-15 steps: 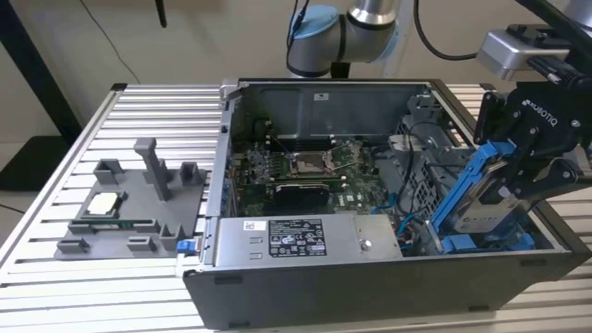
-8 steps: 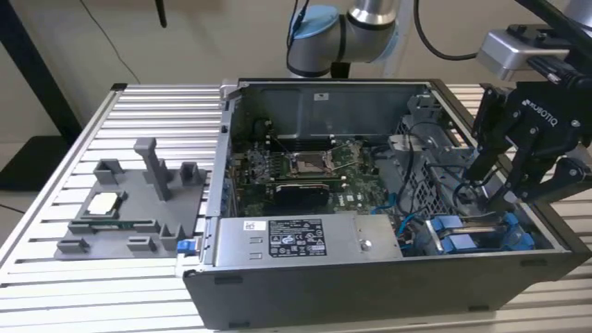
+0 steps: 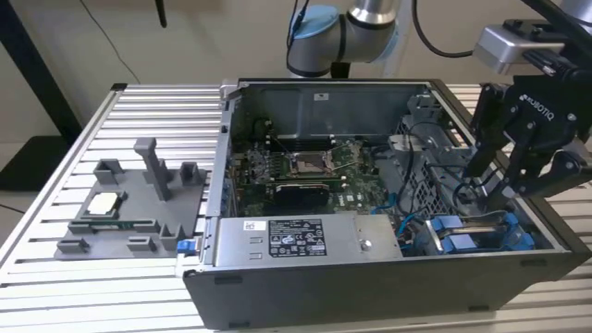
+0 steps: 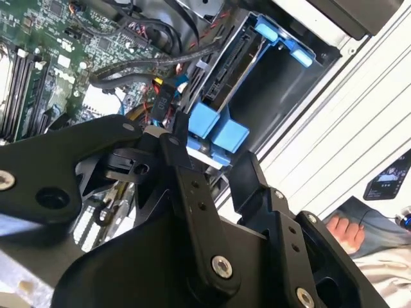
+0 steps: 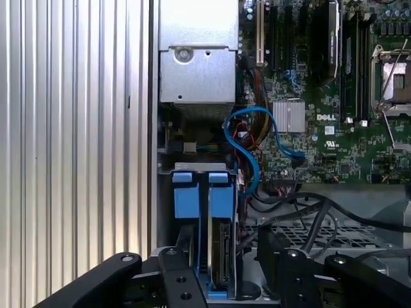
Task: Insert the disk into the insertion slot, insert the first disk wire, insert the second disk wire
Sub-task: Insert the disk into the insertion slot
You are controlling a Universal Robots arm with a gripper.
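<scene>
The gripper (image 3: 489, 184) hangs above the open computer case (image 3: 370, 291) with its fingers (image 5: 173, 276) spread apart, gripping nothing. Just beyond the fingertips, in line with the gap, the disk (image 5: 221, 256) sits edge-on in its bay, its blue carrier tabs facing the gripper. Farther out, a blue cable (image 5: 247, 151) loops toward the motherboard (image 5: 334, 128).

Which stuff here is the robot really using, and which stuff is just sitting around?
For the job:
disk in its blue carrier
gripper, open, near it
blue cable, probably a disk wire

Just lying about:
grey holder tray
power supply box
motherboard
</scene>
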